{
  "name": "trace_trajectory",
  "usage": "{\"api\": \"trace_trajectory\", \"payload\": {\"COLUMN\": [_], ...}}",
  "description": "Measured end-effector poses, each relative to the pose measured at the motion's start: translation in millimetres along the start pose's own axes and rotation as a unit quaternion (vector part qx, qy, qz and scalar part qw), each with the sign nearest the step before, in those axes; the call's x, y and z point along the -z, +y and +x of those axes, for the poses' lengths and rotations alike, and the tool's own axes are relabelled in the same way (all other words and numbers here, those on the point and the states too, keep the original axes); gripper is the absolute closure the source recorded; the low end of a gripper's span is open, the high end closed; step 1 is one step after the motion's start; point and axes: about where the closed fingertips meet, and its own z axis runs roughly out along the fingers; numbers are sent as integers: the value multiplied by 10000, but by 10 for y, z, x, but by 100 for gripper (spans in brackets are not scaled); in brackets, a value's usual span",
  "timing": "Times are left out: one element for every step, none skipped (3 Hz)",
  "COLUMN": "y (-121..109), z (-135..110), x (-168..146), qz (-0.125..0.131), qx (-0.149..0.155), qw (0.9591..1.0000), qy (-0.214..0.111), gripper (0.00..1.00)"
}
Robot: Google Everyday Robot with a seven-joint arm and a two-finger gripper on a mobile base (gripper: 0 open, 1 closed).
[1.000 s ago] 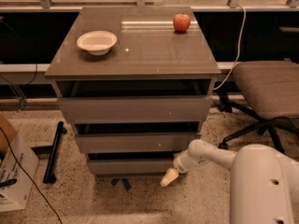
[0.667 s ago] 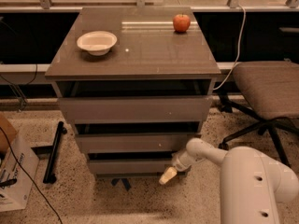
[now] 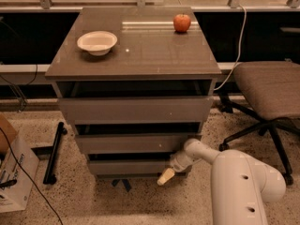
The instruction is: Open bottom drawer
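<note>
The grey-brown cabinet has three flat drawer fronts. The bottom drawer is the lowest and narrowest front, just above the floor. My white arm reaches in from the lower right. My gripper with cream-coloured fingertips sits at the bottom drawer's right end, low against its front edge, pointing down and left.
A white bowl and a red apple rest on the cabinet top. An office chair stands to the right. A cardboard box and a black bar lie on the floor at left. A cable hangs at the right.
My arm body has shifted left and closer to the cabinet; the gripper stays at the bottom drawer's right end. The drawer front has not visibly moved.
</note>
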Motion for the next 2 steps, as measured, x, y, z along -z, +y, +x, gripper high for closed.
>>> {"api": "trace_trajectory", "payload": {"y": [35, 101], "z": [56, 98], "x": [-118, -176], "qz": [-113, -205], "qx": [-87, -128], "qw": [9999, 9997], "qy": [10, -22], "gripper": [0, 16]}}
